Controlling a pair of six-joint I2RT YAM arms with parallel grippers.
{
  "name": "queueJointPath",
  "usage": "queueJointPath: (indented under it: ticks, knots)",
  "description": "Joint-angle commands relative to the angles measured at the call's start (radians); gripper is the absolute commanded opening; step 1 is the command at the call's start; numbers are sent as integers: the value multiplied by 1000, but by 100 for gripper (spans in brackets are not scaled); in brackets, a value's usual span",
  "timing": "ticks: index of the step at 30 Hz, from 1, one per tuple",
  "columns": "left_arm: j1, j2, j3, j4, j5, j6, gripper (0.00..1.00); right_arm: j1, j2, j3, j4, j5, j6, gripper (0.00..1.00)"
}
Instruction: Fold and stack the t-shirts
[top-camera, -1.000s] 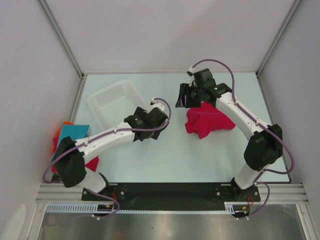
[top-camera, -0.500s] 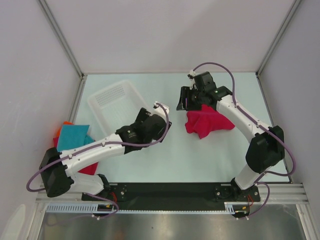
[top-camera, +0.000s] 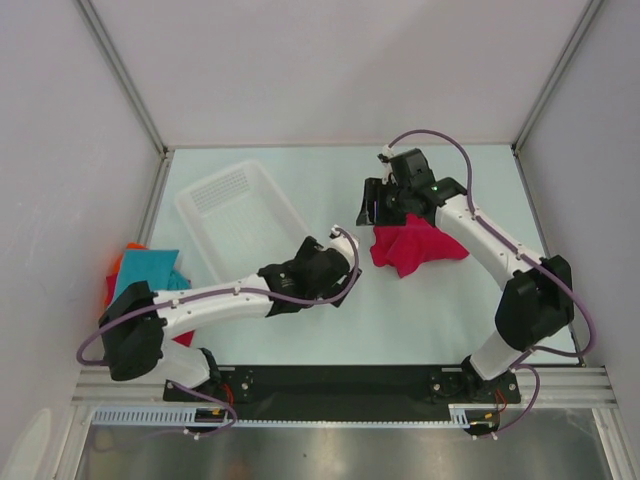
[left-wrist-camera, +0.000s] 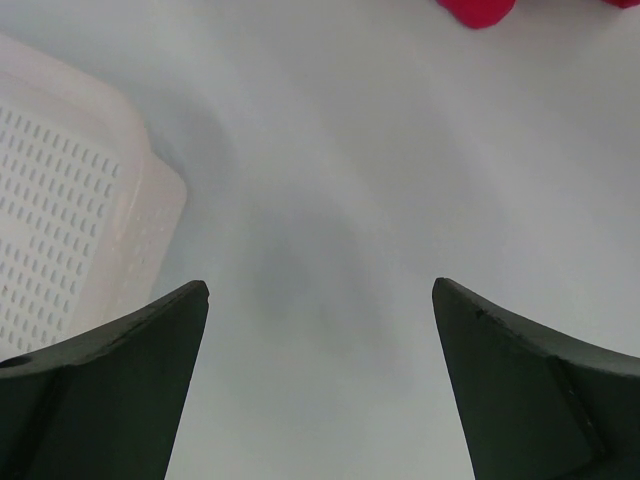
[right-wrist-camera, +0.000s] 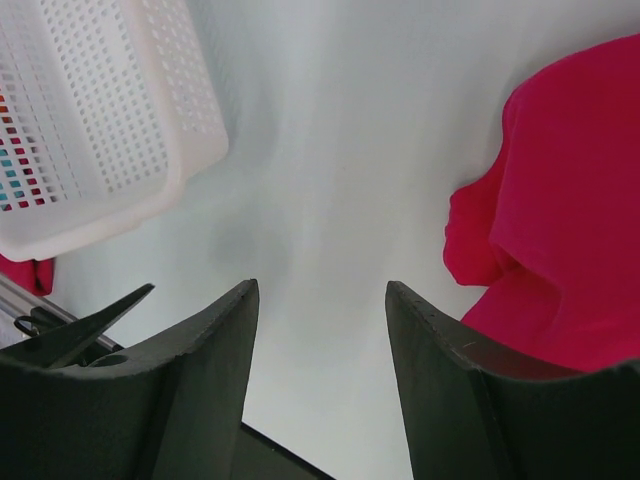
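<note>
Listing the containers first, we record one white mesh basket (top-camera: 232, 205) at 10 o'clock on the desk (top-camera: 440, 320), lying askew to the desk's edges. Its perforated floor shows bare throughout in the overhead view. The right wrist view shows patches of teal and red through the holes of its wall.

T-shirts:
- The crimson t-shirt (top-camera: 412, 248) is a crumpled, unfolded heap at 2 o'clock, flat on the desk and well apart from the basket.
- The folded stack sits at the 8 o'clock edge, partly hidden by the left arm. It has a teal t-shirt (top-camera: 148, 272) on top, an orange t-shirt (top-camera: 130, 248) peeking out at its 11 o'clock corner and a red t-shirt (top-camera: 182, 336) underneath.

Pincers:
- The left pincer (left-wrist-camera: 320, 295) has its jaws wide apart with only bare desk between them. It sits near the desk's centre, with the basket at its 9 o'clock and the crimson heap at its 2 o'clock.
- The right pincer (right-wrist-camera: 320, 290) also has its jaws apart and grips nothing. It hovers at the 10 o'clock edge of the crimson heap, with the cloth just outside one finger.

Against the frame a second earlier, we note that the left arm has swung away from the basket's 4 o'clock corner towards the desk's centre, closer to the crimson heap. The right arm, the heap, the basket and the stack have barely shifted.
</note>
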Motion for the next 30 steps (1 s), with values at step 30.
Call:
queueJointPath:
  ticks: [30]
  knots:
    - [510, -39, -69, -233, 44, -308, 100, -109, -235, -158, -4, -13, -51, 59]
